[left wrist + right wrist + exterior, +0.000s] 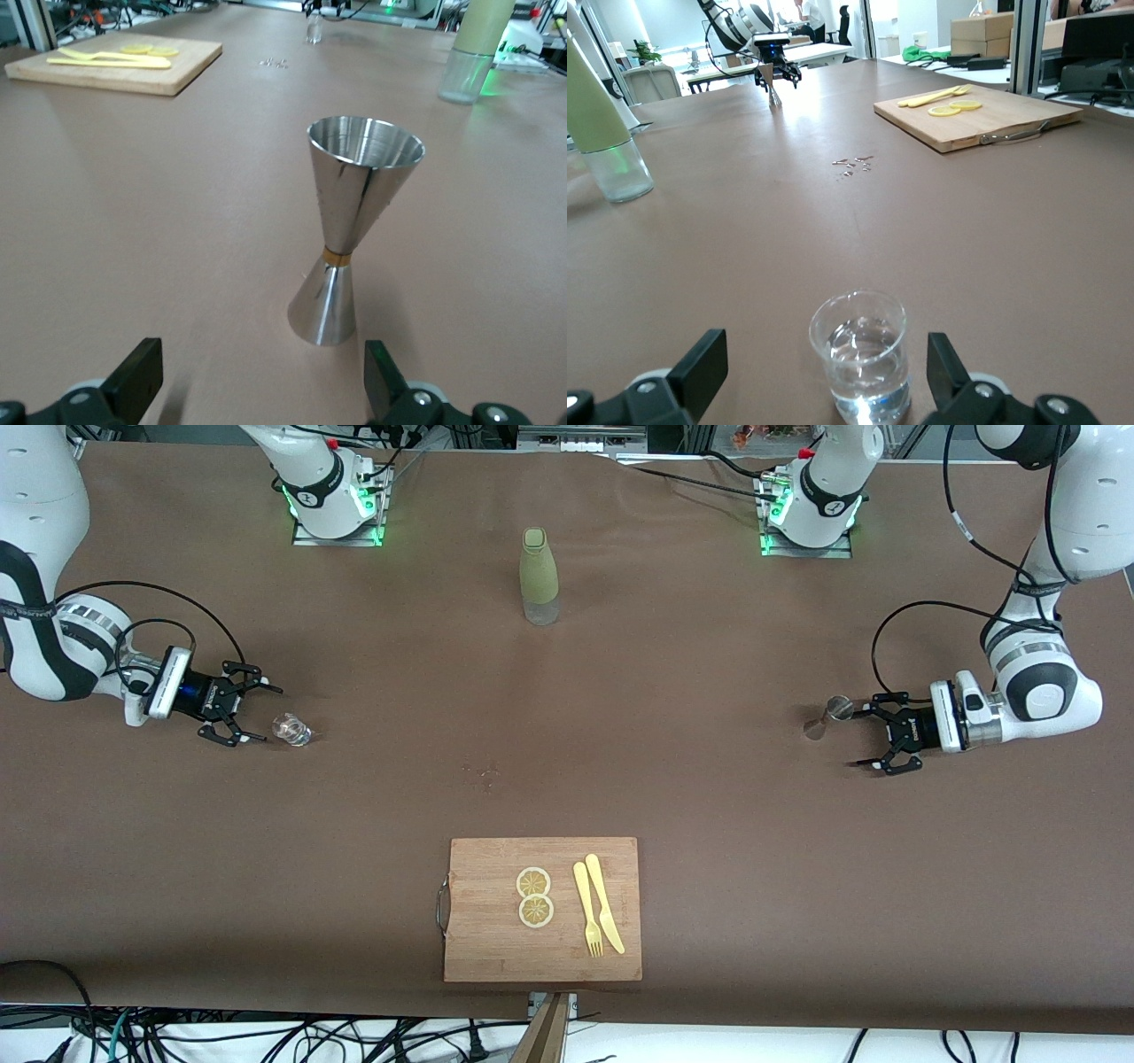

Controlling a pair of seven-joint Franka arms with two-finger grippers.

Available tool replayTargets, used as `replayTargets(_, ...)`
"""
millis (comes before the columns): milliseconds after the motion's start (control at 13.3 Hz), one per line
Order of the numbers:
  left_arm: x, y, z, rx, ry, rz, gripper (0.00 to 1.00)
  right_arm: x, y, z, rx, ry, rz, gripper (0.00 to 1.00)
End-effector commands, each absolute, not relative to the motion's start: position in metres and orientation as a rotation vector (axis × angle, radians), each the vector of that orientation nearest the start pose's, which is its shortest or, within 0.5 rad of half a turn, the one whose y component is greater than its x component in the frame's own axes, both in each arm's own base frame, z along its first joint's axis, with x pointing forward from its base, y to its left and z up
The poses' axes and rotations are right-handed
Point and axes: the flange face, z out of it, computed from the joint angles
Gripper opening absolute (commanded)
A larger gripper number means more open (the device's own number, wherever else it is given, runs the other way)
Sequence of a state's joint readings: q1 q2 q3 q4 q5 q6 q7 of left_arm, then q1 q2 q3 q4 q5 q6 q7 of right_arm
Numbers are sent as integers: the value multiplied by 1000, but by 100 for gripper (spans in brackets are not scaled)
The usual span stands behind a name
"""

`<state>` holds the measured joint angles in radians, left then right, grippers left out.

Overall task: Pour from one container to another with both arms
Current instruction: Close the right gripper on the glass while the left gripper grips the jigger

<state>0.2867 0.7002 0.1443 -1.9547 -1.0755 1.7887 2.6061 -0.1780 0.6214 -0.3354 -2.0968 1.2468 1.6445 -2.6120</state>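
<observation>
jigger before left gripper, untouched

One jigger, one glass cup, perhaps two lemon slices.

a robotics lab: bolted arm bases, loose cables.

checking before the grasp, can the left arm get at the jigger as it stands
Probably yes: the left gripper is open and low, right beside the upright jigger, which stands just ahead of its spread fingers with only bare table between.
</observation>
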Motion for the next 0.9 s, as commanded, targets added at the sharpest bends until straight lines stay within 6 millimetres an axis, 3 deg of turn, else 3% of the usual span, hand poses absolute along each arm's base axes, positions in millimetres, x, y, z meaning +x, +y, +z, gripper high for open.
replayTargets(0, 517, 151, 96, 1575, -1466, 983, 100, 474, -179, 117, -1683, -1256, -1080, 100)
replayTargets(226, 515, 147, 90, 1537, -1465, 1034, 100, 493, -180, 113, -1606, -1270, -1095, 100)
replayTargets(452, 513, 138, 78, 1492, -1499, 1082, 100, 496, -180, 114, -1601, -1279, -1100, 100)
replayTargets(829, 511, 128, 81, 1422, -1480, 1098, 99, 508, -178, 102, -1542, -1304, -1098, 100)
